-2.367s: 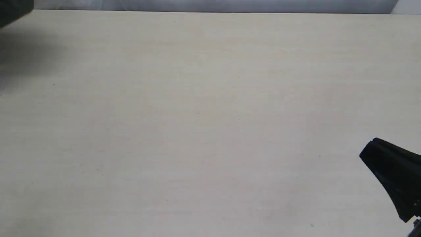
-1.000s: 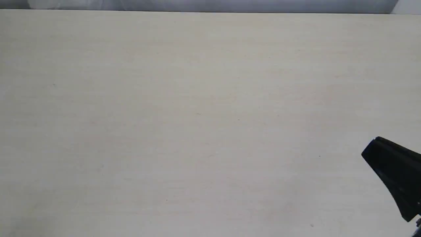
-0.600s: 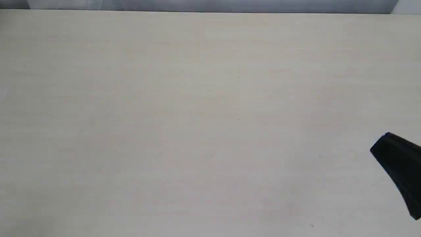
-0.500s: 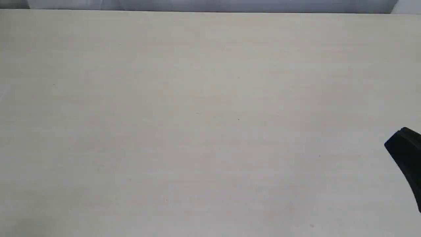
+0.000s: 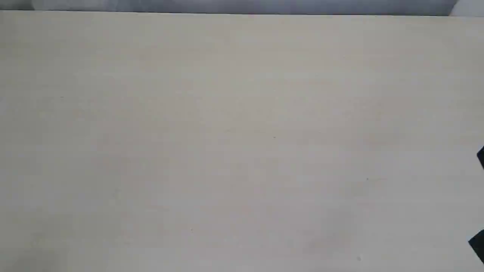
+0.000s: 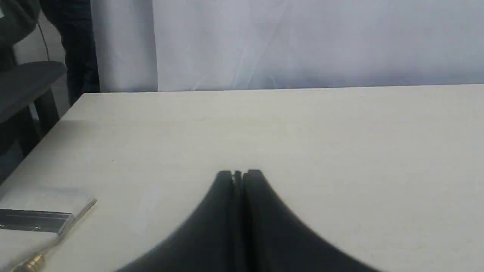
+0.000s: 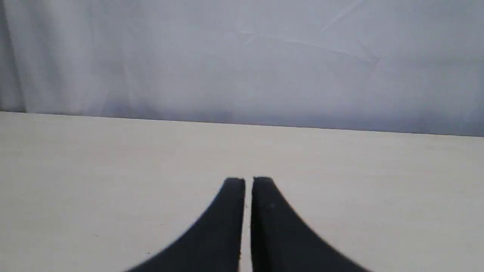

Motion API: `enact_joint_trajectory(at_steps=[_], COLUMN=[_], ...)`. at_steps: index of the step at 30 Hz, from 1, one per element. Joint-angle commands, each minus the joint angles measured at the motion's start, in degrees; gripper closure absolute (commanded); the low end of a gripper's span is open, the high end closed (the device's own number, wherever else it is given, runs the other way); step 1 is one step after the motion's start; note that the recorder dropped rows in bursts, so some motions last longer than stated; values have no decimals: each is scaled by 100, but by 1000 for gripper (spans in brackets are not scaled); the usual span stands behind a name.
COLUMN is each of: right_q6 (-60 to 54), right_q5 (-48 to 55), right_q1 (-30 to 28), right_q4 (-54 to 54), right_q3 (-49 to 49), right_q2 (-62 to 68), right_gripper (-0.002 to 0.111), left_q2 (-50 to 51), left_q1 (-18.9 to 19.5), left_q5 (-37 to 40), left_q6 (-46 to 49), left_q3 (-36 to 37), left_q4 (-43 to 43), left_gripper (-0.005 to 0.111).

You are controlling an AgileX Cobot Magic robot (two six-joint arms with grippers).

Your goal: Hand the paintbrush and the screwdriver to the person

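Observation:
In the left wrist view the screwdriver [image 6: 56, 238] lies on the table, thin shaft and gold collar showing, its handle cut off by the frame. Beside it lies the paintbrush [image 6: 36, 220]; only its silver ferrule and pale bristles show. My left gripper [image 6: 239, 173] is shut and empty, hovering apart from both tools. My right gripper [image 7: 248, 180] is shut over bare table with nothing in it. In the exterior view only black slivers of the right arm [image 5: 478, 243] show at the right edge. The person's hand is out of view.
The pale table [image 5: 227, 132] ends at a far edge against a grey-white curtain [image 7: 242, 56]. Past the table's corner in the left wrist view stand dark clothing [image 6: 77, 45] and a dark chair or bench [image 6: 26, 87].
The right arm has slid out toward the right edge of the exterior view, leaving only slivers. The dark shape at the top left corner 2.4 s ago is gone.

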State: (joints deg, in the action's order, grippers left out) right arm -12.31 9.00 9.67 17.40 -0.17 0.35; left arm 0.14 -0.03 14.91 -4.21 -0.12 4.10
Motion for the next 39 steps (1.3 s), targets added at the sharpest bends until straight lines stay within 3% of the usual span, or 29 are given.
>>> enact_joint_trajectory(at_steps=[1, 13, 39], right_q6=[-288, -1021, -937], right_q5=[46, 427, 463], right_q1=[-229, -433, -433], right_q4=[-54, -54, -14], right_q3=[17, 17, 17], right_q2=[-35, -35, -35], right_gripper=[104, 104, 104], left_q2=[-14, -14, -14], left_q1=[-37, -37, -37], left_q5=[-61, -61, -56], left_q6=[-12, -12, -12], left_q3=[12, 12, 12], left_q4=[-6, -6, -27], left_gripper=[107, 107, 107])
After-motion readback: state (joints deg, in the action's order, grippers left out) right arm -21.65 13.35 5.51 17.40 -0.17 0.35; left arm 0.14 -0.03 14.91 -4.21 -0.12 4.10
